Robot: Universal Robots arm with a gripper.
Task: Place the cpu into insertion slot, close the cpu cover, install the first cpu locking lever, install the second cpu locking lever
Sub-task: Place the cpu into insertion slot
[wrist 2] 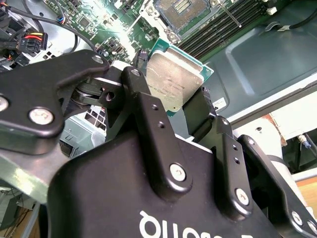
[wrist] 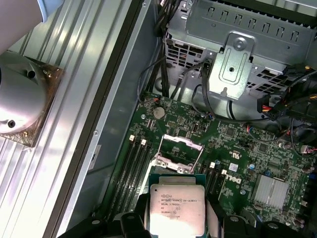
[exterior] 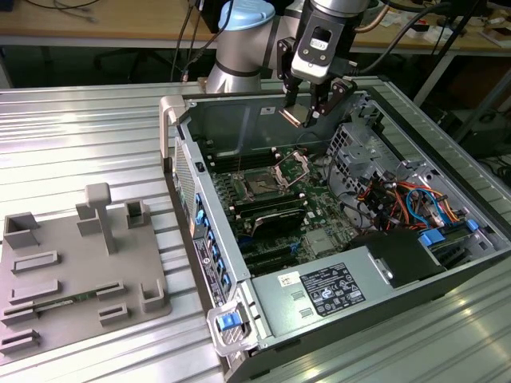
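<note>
My gripper point(exterior: 312, 112) hangs above the open computer case, shut on the cpu point(exterior: 295, 117). In both wrist views the cpu's silver-grey top point(wrist 2: 171, 79) point(wrist: 176, 210) sits between the two black fingers point(wrist 2: 141, 96), held by opposite edges. The insertion slot point(exterior: 261, 184) lies on the green motherboard, below the gripper and nearer the exterior view's left. Its dull gold contact field point(wrist 2: 181, 11) is uncovered. The cpu cover point(exterior: 292, 166) stands raised beside the slot, and its open silver frame point(wrist: 176, 152) lies just beyond the held cpu.
Black memory slots point(exterior: 271, 209) flank the socket. A metal drive cage point(wrist: 237, 54) with cable bundles point(exterior: 399, 199) fills the case's right side, and a power supply point(exterior: 331, 289) lies at its near end. A grey fixture plate point(exterior: 76, 271) lies on the table at the exterior view's left.
</note>
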